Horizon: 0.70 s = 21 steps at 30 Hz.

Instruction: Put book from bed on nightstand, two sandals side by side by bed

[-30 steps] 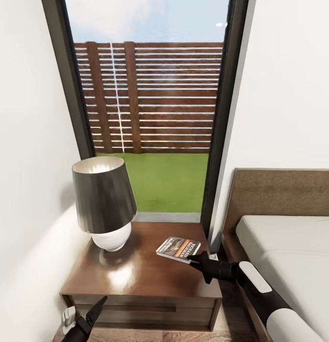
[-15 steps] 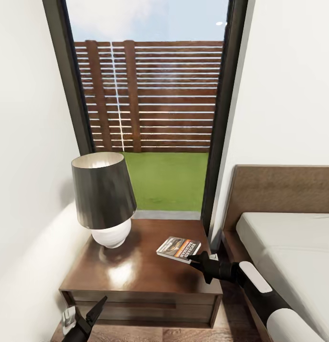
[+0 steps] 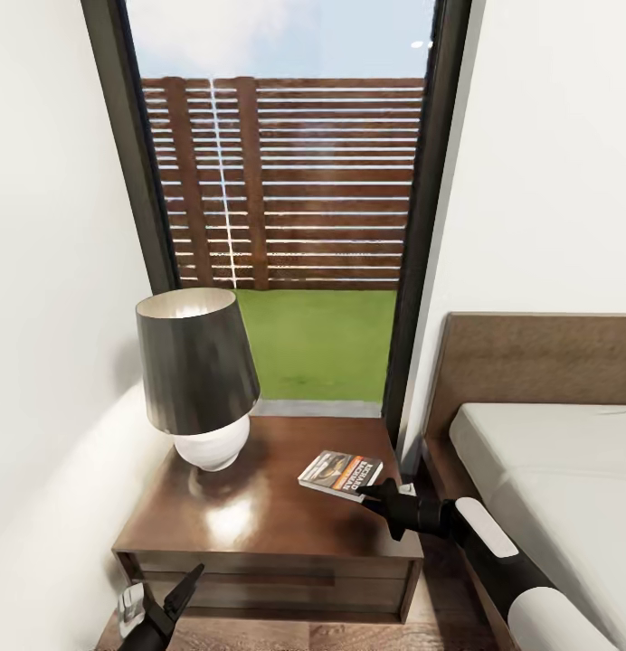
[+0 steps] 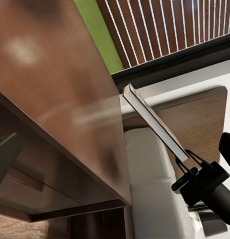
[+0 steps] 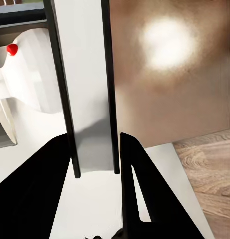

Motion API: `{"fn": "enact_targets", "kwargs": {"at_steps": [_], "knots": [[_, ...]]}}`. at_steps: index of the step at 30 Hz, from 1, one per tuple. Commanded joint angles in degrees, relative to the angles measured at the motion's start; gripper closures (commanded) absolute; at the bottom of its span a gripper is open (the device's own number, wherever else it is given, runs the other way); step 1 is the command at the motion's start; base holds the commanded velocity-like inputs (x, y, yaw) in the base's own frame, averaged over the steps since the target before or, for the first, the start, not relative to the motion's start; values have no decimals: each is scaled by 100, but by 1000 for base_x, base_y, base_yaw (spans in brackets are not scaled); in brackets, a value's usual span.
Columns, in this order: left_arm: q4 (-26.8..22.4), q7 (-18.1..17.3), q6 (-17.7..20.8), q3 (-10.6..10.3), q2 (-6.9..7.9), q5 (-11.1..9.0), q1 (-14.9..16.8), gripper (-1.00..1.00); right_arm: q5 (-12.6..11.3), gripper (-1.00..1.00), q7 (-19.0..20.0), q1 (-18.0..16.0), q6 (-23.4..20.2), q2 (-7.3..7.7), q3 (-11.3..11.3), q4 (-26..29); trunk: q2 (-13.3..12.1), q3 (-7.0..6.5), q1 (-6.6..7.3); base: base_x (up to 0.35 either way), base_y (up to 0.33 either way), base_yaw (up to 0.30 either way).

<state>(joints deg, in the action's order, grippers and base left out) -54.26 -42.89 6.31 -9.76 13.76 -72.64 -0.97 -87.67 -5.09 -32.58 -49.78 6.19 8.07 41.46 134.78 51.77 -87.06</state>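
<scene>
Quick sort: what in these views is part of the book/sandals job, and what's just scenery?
Job things:
- book, one edge between the fingers of the right hand, over the nightstand
- nightstand
- bed

Just there:
- lamp on the nightstand
- window with fence and lawn outside
- left hand, open and holding nothing, low in front of the nightstand

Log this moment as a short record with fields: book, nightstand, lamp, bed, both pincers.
book: near the right edge of the nightstand top, pinched at its near edge
nightstand: glossy brown, below the window
lamp: dark shade, white base, on the nightstand's left rear
bed: right of the nightstand, mattress bare
right pincer: shut on the book
left pincer: open, low in front of the nightstand
</scene>
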Motion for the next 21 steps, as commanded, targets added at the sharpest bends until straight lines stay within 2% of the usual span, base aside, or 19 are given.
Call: {"fn": "enact_targets", "kwargs": {"at_steps": [1, 16, 21], "knots": [[-5, -9, 59, -9, 4, -61, 0, -100, -84, 100, -53, -3, 3, 5, 15, 9, 44, 23, -22, 0, 0, 0], [-5, -9, 61, -6, 4, -60, 0, -100, -84, 100, -54, -3, 2, 5, 15, 11, 645, 292, -351, 0, 0, 0], [-5, -9, 62, -2, 6, -63, 0, -100, -84, 100, -54, -3, 3, 5, 14, 11, 645, 292, -351, 0, 0, 0]]}}
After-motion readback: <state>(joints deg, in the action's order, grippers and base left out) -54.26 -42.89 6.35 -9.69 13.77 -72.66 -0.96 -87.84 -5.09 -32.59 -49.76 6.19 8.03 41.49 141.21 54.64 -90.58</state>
